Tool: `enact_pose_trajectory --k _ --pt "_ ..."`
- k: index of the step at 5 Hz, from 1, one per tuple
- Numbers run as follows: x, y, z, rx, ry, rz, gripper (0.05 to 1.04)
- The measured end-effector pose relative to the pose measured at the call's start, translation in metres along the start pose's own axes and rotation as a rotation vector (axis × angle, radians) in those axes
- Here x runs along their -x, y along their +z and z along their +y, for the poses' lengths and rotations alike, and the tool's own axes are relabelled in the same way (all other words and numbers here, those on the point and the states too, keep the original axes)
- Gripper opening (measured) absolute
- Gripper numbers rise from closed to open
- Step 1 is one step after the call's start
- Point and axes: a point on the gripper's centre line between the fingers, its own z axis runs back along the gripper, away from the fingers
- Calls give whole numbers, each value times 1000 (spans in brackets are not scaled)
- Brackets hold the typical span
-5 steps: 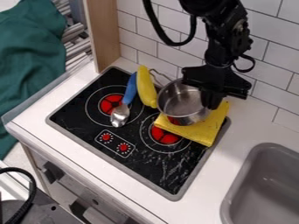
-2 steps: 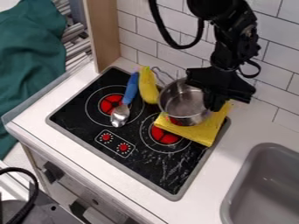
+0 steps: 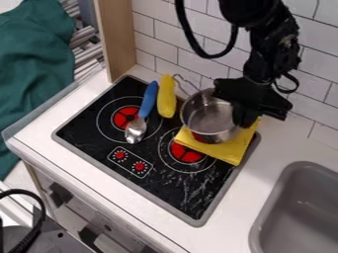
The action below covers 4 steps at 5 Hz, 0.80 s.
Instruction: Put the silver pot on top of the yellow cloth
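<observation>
We have the silver pot (image 3: 208, 117) over the upper-left part of the yellow cloth (image 3: 224, 151), its base partly past that edge; whether it bears fully on the cloth, we can't tell. Our tool (image 3: 245, 117) is at the pot's side above the cloth's far part, and we can't tell if it grips or has let go. We should centre the pot over the cloth, keep it level, let it settle, then withdraw straight up without dragging the rim.
</observation>
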Motion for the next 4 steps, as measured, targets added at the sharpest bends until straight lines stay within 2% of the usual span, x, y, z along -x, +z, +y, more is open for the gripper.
enact_pose_trajectory --k 2,3,4 --pt "-3 5 -3 -35 -25 -3 75" --pt "-5 6 -2 -41 -33 -1 224" --pt "-3 5 -3 -36 -41 5 485"
